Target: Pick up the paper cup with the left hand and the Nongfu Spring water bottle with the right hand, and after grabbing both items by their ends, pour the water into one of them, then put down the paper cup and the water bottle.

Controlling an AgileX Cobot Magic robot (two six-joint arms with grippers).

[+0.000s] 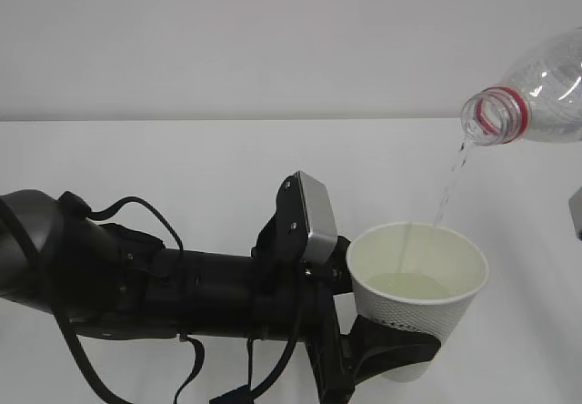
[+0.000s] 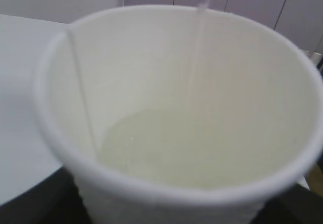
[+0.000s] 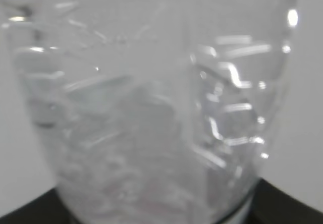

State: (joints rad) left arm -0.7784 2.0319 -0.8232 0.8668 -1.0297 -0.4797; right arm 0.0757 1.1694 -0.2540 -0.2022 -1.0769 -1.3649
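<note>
Left gripper [image 1: 400,354]: black jaws clamped round the lower part of the paper cup [image 1: 414,308], holding it upright and clear of the tabletop [image 1: 182,158].
Left arm [image 1: 182,290]: comes in from the left of the exterior view, loose black cables [image 1: 136,213] looping over it, a silver-grey block [image 1: 316,217] sitting just behind the cup.
Right gripper: only dark edges of it show at the bottom corners of the right wrist view; the bottle's body fills that frame, so it looks closed on the bottle, though the jaws themselves are hidden.
Nongfu Spring water bottle [image 1: 536,95]: up at the top right, tipped over with its open mouth and red neck ring aimed down and left, above and to the right of the cup.
Water [image 1: 447,195]: and there it goes, a thin clear stream falling from the bottle's mouth into the cup.
Cup contents [image 2: 186,148]: clear liquid up to about halfway, the stream running down the far inner wall.
In the way: nothing sits between mouth and cup.
Surroundings: plain white tabletop, pale wall [image 1: 227,31] behind.
</note>
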